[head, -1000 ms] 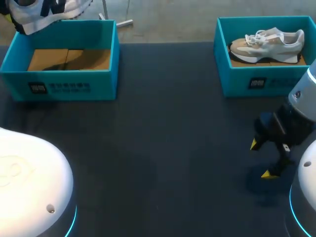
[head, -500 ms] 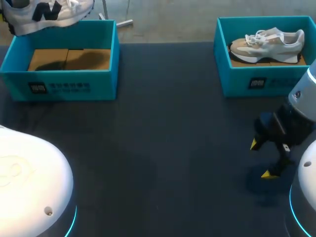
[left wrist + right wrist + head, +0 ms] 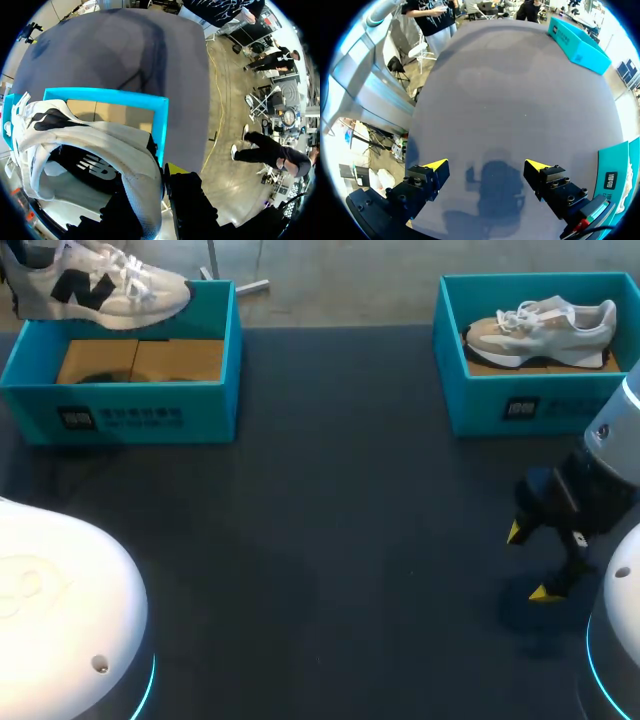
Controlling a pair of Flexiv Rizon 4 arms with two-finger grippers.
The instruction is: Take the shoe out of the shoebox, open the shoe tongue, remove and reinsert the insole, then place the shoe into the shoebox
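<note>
A white shoe with black side marks hangs level over the back left corner of the left teal shoebox, whose brown floor is bare. In the left wrist view my left gripper is shut on the heel collar of the shoe, with one yellow fingertip outside the heel and the other hidden inside; the shoebox lies below it. The left gripper itself is outside the head view. My right gripper stands open low over the table near the right edge, holding nothing, and shows the same in its own view.
A second teal shoebox at the back right holds a white and tan shoe. It is well behind my right gripper. My left arm's white base fills the front left corner.
The held shoe has moved right and down into fuller view, turning from tilted to level over the left box's back corner. My right arm has not moved.
</note>
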